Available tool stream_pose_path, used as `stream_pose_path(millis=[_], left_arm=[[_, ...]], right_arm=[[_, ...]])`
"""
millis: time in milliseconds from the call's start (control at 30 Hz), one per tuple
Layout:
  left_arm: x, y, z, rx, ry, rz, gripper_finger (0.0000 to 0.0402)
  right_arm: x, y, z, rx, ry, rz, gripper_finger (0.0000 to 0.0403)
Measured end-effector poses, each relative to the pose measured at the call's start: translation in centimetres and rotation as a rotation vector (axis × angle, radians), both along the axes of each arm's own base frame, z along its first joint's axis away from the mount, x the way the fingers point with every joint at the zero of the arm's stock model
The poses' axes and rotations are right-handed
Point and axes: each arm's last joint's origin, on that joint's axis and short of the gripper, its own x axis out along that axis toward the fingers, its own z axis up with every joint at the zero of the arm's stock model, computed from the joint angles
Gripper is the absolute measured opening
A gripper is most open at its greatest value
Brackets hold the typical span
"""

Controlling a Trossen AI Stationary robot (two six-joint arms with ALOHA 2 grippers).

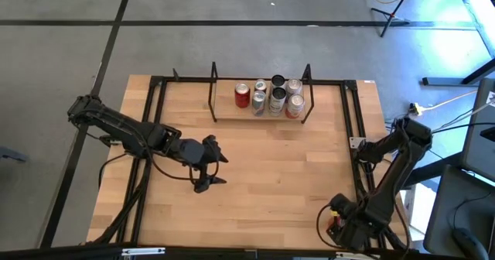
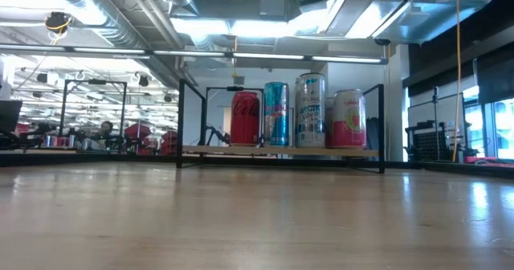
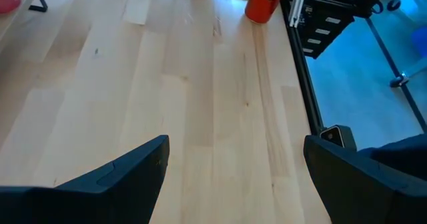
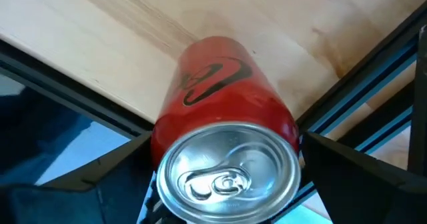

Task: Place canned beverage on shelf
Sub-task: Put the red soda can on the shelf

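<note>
Grasp step. Your right gripper (image 4: pixel 223 184), at the desk's (image 1: pixel 255 175) near-right corner, well apart from the shelf (image 1: pixel 259 114), is about to close on a red can (image 4: pixel 223 144); next, carry it there. Left gripper (image 1: pixel 210 167): jaws released.

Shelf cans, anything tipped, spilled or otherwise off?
Nothing stands out. The cans on the shelf all stand upright, grouped toward its right end, no spill. The right gripper is about to close on a red can at the table's near right corner; the left gripper hangs open over bare tabletop.
</note>
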Motion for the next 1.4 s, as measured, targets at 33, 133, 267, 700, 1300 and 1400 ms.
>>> stream_pose_path(millis=[33, 133, 267, 700, 1300, 1400], left_arm=[[0.0, 0.0, 0.0, -0.001, -0.004, 0.001, 0.0339], [0.2, -0.1, 0.3, -0.013, -0.04, 0.002, 0.0339], [0.3, -0.1, 0.4, -0.035, -0.05, 0.016, 0.0339], [-0.8, -2.9, 0.4, -0.033, -0.049, -0.051, 0.0339], [-1.1, -9.0, -3.7, -0.064, 0.077, 0.018, 0.0339], [-1.1, -9.7, -4.4, -0.071, 0.098, 0.037, 0.0339]], right_arm=[[0.0, 0.1, -0.1, 0.002, 0.007, 0.007, 0.0358], [0.1, 0.3, -0.4, 0.002, 0.007, 0.023, 0.0355], [0.3, 0.4, -0.4, 0.016, -0.037, 0.07, 0.0309], [5.8, -0.9, 4.6, -0.057, -0.464, 0.255, 0.0265], [19.6, -13.1, 4.1, -0.197, -0.464, 0.636, 0.0265], [20.7, -14.5, 3.1, -0.177, -0.403, 0.66, 0.0265]])
